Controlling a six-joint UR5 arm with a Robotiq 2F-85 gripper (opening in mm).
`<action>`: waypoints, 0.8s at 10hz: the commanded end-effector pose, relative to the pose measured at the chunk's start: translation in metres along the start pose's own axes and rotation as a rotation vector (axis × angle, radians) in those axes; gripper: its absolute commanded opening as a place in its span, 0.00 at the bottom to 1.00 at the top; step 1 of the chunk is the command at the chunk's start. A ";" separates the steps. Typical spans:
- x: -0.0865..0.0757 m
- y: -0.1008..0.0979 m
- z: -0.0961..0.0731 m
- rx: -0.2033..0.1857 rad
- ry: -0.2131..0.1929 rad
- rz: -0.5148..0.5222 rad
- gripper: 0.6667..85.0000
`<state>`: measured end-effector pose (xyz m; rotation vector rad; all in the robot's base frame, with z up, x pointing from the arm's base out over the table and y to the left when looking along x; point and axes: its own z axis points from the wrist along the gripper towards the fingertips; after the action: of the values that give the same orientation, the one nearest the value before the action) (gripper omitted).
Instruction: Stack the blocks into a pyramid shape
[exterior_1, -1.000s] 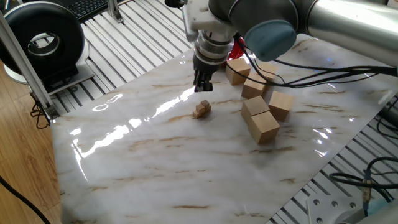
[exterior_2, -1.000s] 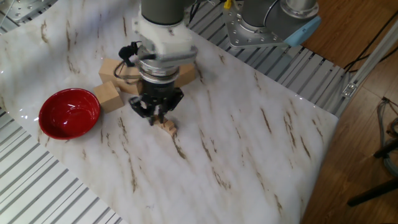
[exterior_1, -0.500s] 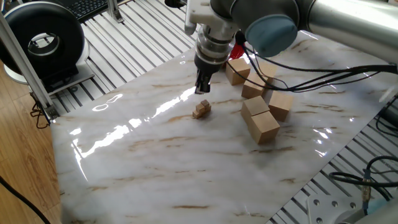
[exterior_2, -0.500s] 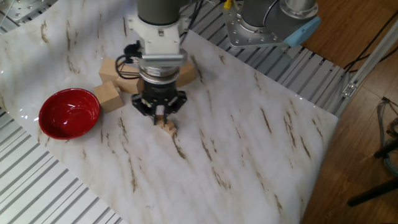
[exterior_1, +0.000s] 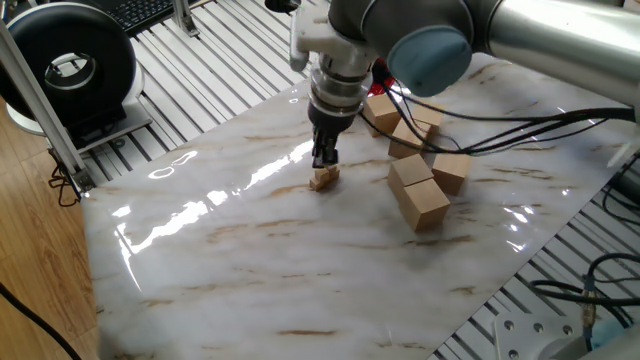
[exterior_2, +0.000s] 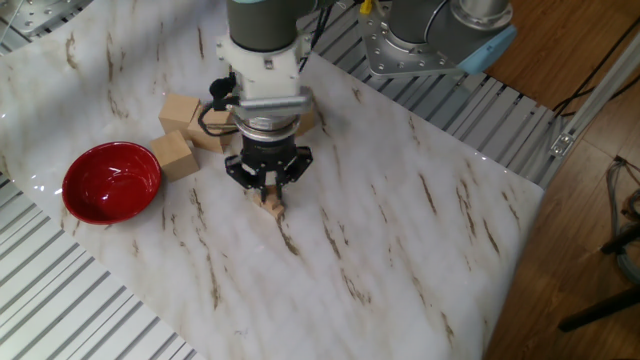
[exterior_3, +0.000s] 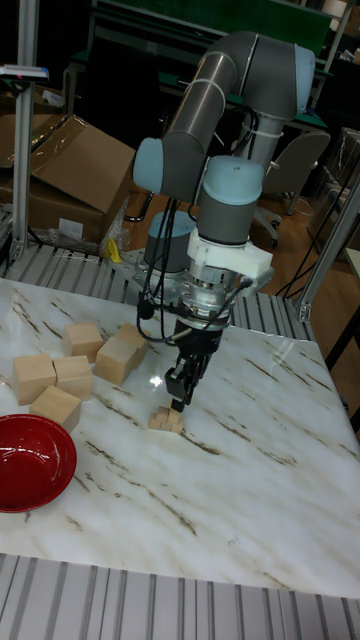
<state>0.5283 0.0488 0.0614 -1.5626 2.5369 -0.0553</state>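
A small pile of tiny tan blocks sits on the marble table, seen also as a pile in the other fixed view and a pile in the tall view. My gripper points straight down just above it, fingers close together. In the other fixed view the gripper shows a speck of tan between its tips, the pile itself just below them. In the tall view the gripper nearly touches the pile's top. How the cubes are stacked is too small to tell.
Several large pale wooden blocks lie in a group behind the arm, seen also as blocks and blocks. A red bowl sits beside them near the table's edge, and shows as a bowl in the tall view. Cables trail from the arm.
The gripper has moved sideways over the pile and come down a little, to just over the pile's top. The pile has not moved.
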 end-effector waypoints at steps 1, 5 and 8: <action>-0.004 0.008 0.002 0.014 0.008 -0.248 0.00; 0.009 0.001 0.003 0.029 0.001 -0.441 0.00; 0.018 -0.011 -0.004 0.040 0.003 -0.513 0.00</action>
<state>0.5260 0.0361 0.0598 -2.0772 2.1404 -0.1557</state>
